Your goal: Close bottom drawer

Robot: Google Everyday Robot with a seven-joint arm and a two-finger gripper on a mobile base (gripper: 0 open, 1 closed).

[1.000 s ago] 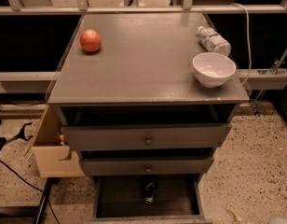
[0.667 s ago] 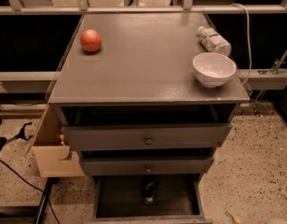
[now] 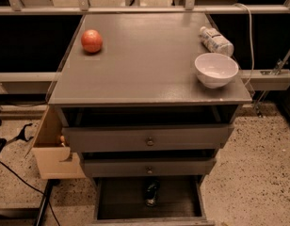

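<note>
The grey cabinet (image 3: 149, 79) stands in the middle of the camera view with three drawers at its front. The bottom drawer (image 3: 149, 201) is pulled far out at the lower edge of the view, and its dark inside shows from above. A dark can or bottle (image 3: 152, 193) lies inside it near the back. Its front panel and knob are cut off by the lower edge. The top drawer (image 3: 149, 138) and the middle drawer (image 3: 149, 167) stick out a little, each with a small round knob. The gripper is not in view.
On the cabinet top lie a red apple (image 3: 92, 41) at the far left, a white bowl (image 3: 216, 69) at the right edge and a plastic bottle (image 3: 215, 41) lying behind it. A cardboard box (image 3: 53, 147) stands at the cabinet's left side. Cables run over the speckled floor (image 3: 258, 168).
</note>
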